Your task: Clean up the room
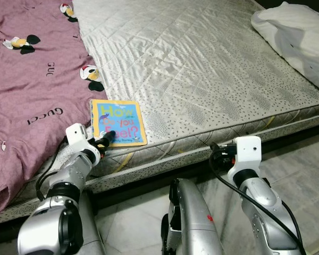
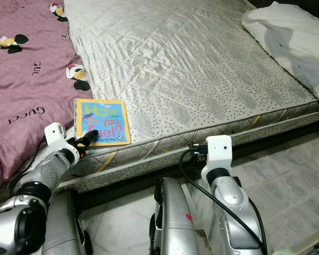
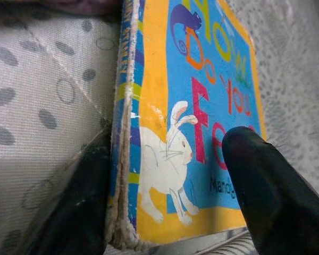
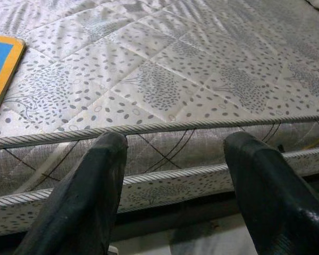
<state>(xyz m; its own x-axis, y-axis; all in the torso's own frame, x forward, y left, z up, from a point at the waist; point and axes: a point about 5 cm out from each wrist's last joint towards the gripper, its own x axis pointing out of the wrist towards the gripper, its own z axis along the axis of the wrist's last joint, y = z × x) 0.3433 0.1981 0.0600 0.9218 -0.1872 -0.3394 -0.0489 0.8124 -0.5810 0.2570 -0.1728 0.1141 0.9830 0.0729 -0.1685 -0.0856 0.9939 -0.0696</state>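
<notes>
One bare mattress [image 1: 202,69] fills most of the scene — pale, quilted, printed with grey leaf shapes, its corded edge running along the near side. A maroon blanket [image 1: 26,95] covers its left part, and a white pillow [image 1: 297,37] lies at the far right corner. The picture book [image 1: 118,122] lies flat near the mattress's near edge, just beside the blanket. The left hand [image 1: 107,139] has its fingers spread either side of the book's near left corner — one on the cover, one beside the spine. The right hand [image 4: 173,196] hangs wide open before the mattress edge, above the tiled floor [image 1: 308,159].
</notes>
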